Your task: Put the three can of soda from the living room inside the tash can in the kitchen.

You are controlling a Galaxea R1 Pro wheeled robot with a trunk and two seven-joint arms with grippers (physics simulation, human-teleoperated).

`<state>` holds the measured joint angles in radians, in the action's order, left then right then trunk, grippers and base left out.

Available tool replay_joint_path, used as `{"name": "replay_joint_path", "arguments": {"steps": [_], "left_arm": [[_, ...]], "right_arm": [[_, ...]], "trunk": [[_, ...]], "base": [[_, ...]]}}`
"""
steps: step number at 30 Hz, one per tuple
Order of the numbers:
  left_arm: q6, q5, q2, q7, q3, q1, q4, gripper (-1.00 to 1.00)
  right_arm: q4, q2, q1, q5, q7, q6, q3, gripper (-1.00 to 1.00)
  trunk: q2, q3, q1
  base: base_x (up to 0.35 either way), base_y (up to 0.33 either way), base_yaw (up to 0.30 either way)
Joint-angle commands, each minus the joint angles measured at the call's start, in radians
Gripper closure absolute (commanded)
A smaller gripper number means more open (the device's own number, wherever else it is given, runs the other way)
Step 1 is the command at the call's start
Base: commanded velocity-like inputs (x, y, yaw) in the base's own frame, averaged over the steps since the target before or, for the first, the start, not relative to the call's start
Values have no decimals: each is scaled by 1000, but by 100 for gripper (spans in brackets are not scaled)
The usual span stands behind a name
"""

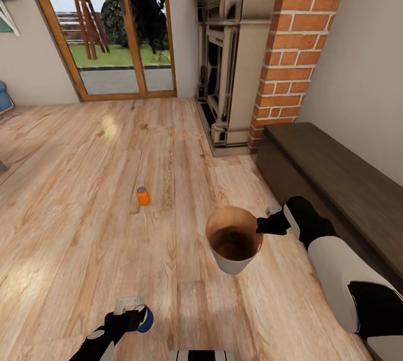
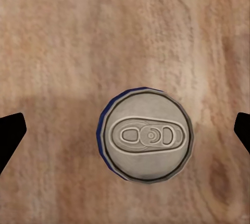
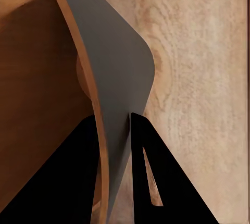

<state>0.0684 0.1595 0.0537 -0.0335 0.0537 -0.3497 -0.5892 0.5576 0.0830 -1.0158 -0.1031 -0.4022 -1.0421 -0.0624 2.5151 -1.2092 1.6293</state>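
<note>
lower left of the head view: left gripper (image 1: 134,316) spread wide over a blue can (image 2: 146,134). light, smooth, rigid; grasp its sides. right gripper (image 3: 119,146) pinches the bucket (image 1: 234,239) rim.

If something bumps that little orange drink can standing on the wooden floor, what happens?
The orange cylindrical soda can stands upright alone on the light wood floor: likely tips easily. Its round body would probably roll once down. It looks light.

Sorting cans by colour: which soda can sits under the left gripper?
The blue can, directly beneath the open left gripper. The orange can stands alone farther out on the floor.
</note>
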Motion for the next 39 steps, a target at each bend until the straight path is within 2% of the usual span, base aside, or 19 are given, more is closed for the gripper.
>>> {"name": "replay_joint_path", "arguments": {"steps": [1, 9, 19, 29, 39], "left_arm": [[0, 0, 0, 1, 0, 0, 0, -100], [3, 0, -1, 1, 0, 0, 0, -100], [-1, 0, 1, -5, 0, 1, -17, -100], [-1, 0, 1, -3, 0, 1, -24, -100], [-1, 0, 2, -1, 0, 2, -24, -100]], "right_arm": [[24, 0, 0, 31, -6, -5, -2, 100], [78, 8, 0, 31, -7, -5, -2, 100], [82, 11, 2, 30, -6, -5, -1, 100], [82, 12, 2, 29, -6, -5, 10, 100], [82, 11, 2, 29, -6, -5, 16, 100]], "trunk": [[0, 0, 0], [0, 0, 0], [0, 0, 0], [0, 0, 0], [0, 0, 0]], "base": [[0, 0, 0], [0, -61, 0], [4, -52, 0], [158, 49, 0], [27, 8, 0]]}}
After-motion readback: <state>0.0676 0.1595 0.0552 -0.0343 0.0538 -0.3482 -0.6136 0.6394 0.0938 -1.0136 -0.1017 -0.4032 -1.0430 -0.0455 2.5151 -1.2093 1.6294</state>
